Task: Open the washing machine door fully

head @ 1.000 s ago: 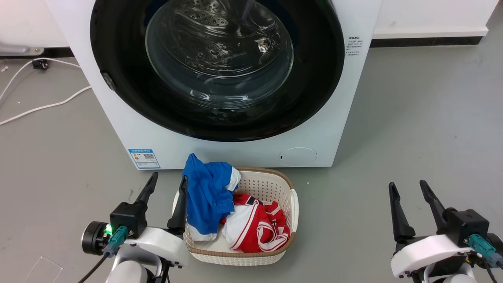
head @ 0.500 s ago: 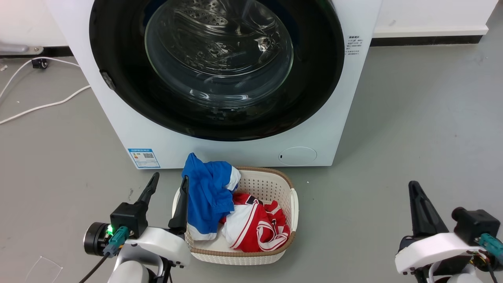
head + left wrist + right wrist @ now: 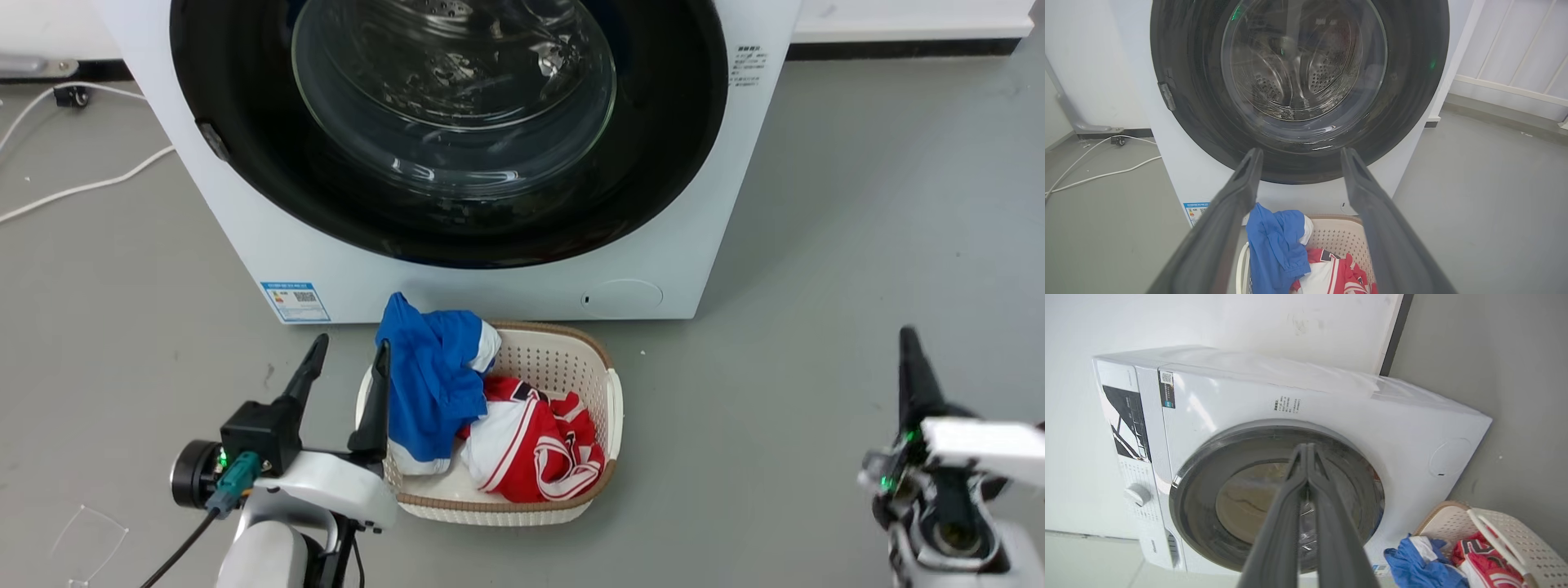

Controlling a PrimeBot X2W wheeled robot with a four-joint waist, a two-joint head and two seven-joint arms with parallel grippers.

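Observation:
The white washing machine (image 3: pixel 457 286) stands straight ahead with the washing machine door (image 3: pixel 661 163) lying flush against its front, glossy black rim around a bulging glass bowl. A small latch piece (image 3: pixel 214 140) sits on the rim's left side. My left gripper (image 3: pixel 347 359) is open at the lower left, beside a basket, well short of the door (image 3: pixel 1412 81); its wrist view looks between its empty fingers (image 3: pixel 1237 196). My right gripper (image 3: pixel 909 347) is at the lower right, rolled on its side and shut on nothing. In its tilted wrist view, my right gripper (image 3: pixel 1306 448) points toward the door (image 3: pixel 1200 477).
A cream laundry basket (image 3: pixel 614 408) holding a blue garment (image 3: pixel 433 376) and a red-and-white one (image 3: pixel 535 461) sits on the grey floor directly below the door. White cables (image 3: pixel 82 184) trail on the floor at the left. Open floor lies right of the machine.
The right gripper's fingers have come together and the wrist has rolled sideways, shifting right. The left gripper has stayed put. The head camera has tilted down slightly.

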